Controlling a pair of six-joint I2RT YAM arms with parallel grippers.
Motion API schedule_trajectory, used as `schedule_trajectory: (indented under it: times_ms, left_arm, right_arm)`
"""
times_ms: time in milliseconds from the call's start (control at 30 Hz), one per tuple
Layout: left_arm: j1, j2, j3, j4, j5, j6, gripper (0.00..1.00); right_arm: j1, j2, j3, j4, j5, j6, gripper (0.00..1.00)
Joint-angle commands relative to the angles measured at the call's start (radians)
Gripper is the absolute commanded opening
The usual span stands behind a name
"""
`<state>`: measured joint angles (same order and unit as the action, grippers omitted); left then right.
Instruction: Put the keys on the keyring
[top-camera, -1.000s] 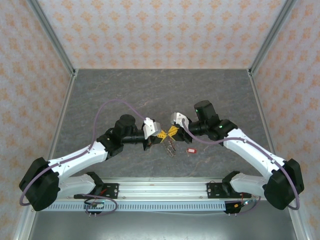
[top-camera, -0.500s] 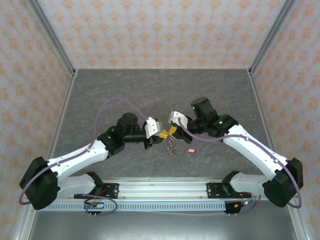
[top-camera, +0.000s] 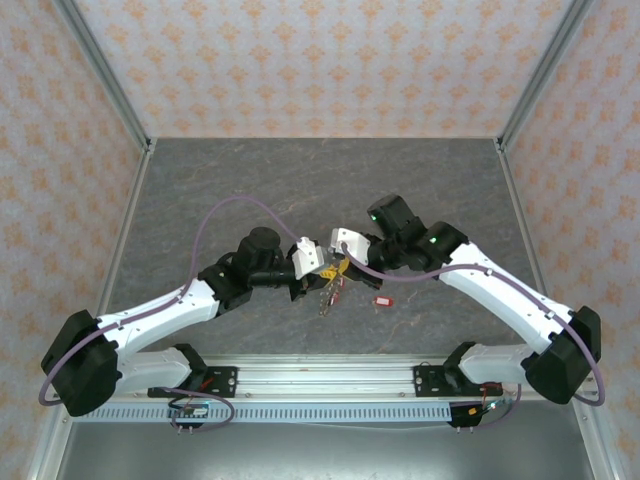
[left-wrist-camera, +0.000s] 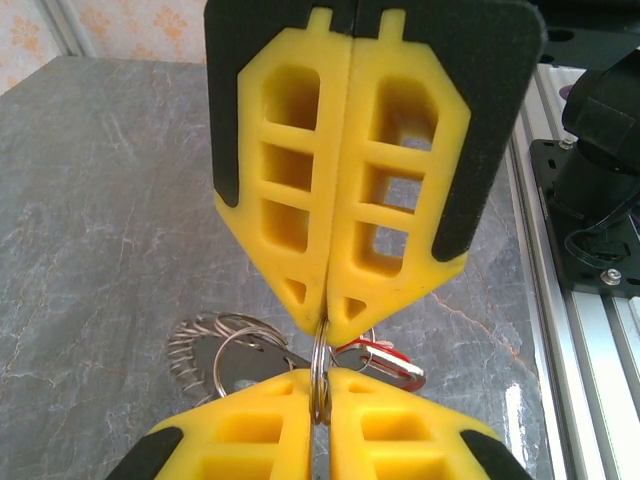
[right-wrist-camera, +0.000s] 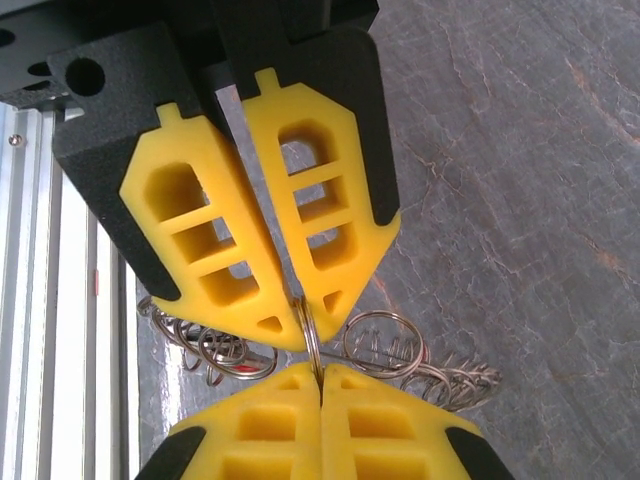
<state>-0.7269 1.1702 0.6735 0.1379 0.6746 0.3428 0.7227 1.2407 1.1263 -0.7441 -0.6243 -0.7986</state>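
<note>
The left gripper (top-camera: 322, 272) and the right gripper (top-camera: 342, 264) met tip to tip over the middle of the grey, marble-patterned worktop (top-camera: 300, 180), somewhat nearer the near edge than the far wall. Between them hung the grey metal keyring (top-camera: 330, 292), a tangle of thin wire loops with a toothed, spring-like fringe, dangling just below the two sets of yellow fingers and raised off the worktop.

In the left wrist view the left gripper (left-wrist-camera: 325, 318) had its yellow fingers (left-wrist-camera: 290, 190) slightly apart, their tips clamped on a thin loop of the keyring (left-wrist-camera: 319, 360) seen edge-on. The right gripper (left-wrist-camera: 320, 376) came down from the top of that view and pinched the same loop from the opposite side. A small metal key with a red plastic tag (left-wrist-camera: 390, 365) hung on the ring just to the right of the loop, and the coiled fringe lay to the left.

The right wrist view showed the matching grip: the right gripper (right-wrist-camera: 303, 322) (right-wrist-camera: 320, 368) had its fingers (right-wrist-camera: 330, 210) closed on the keyring (right-wrist-camera: 313, 345), with the left gripper meeting it from above. Further loops and coils spread to both sides.

A loose small red tag (top-camera: 379, 300) lay flat on the worktop, just right of the hanging keyring and apart from it.
</note>
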Motion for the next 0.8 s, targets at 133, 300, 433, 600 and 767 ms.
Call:
schedule_trajectory:
  times_ms: [133,300,433,600,767]
  left_arm:
    - [-0.005,0.005,0.032,-0.002,0.007,0.020,0.00]
    - [-0.005,0.001,0.028,-0.003,0.006,0.019,0.00]
    - [-0.005,-0.018,-0.012,0.086,0.013,-0.020,0.00]
    - [-0.001,-0.033,-0.043,0.150,0.030,-0.050,0.00]
    - [0.001,-0.045,-0.049,0.163,0.040,-0.058,0.00]
  right_arm:
    - [0.020,0.004,0.061,-0.034,0.027,-0.015,0.00]
    - [0.020,-0.025,0.058,-0.008,0.015,-0.002,0.05]
    - [0.018,-0.088,-0.014,0.057,0.062,0.024,0.19]
    - [-0.048,-0.141,-0.121,0.146,-0.049,0.105,0.20]
    - [-0.094,-0.175,-0.217,0.294,-0.174,0.201,0.25]
